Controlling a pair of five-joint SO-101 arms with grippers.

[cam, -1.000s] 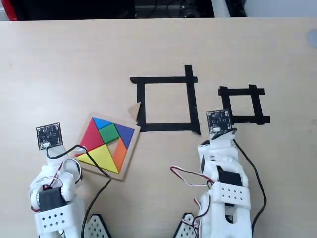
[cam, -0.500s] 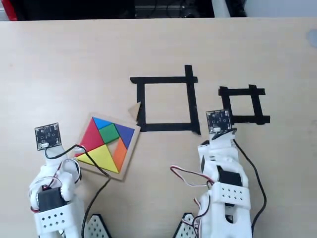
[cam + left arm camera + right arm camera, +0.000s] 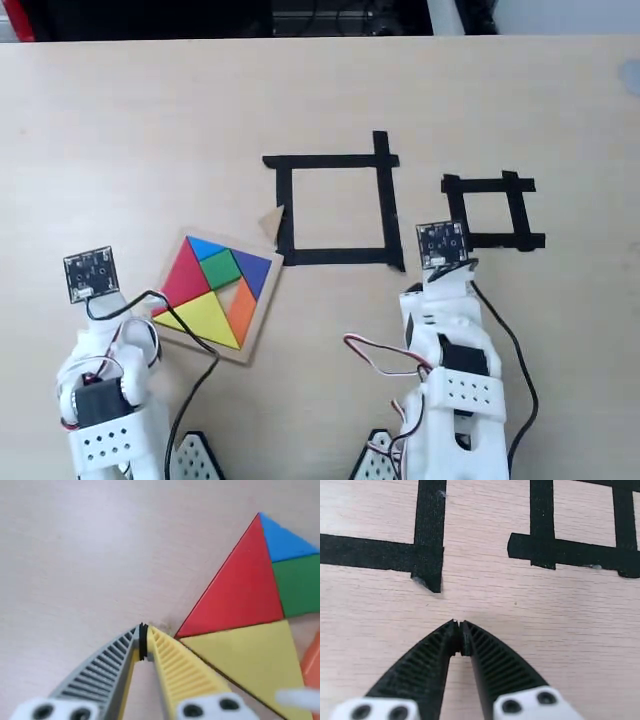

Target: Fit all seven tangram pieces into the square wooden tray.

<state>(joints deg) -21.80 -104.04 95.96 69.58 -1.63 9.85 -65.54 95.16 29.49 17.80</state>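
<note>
From above, the wooden tray [image 3: 268, 302] with coloured pieces lies by the left arm [image 3: 100, 390]; the right arm [image 3: 450, 370] sits near black tape squares [image 3: 335, 162]

Left wrist: the left gripper [image 3: 143, 642] is pinched closed on nothing, its tip just beside the red piece [image 3: 240, 587] and yellow piece [image 3: 250, 655]

Right wrist: the right gripper [image 3: 459, 639] is closed too, over bare table

The left arm has swung a little to the left

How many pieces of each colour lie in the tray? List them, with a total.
Red piece: 1
Light blue piece: 1
Green piece: 1
Dark blue piece: 1
Yellow piece: 1
Orange piece: 1
Total: 6; the pale patch among them may be bare tray.
</note>
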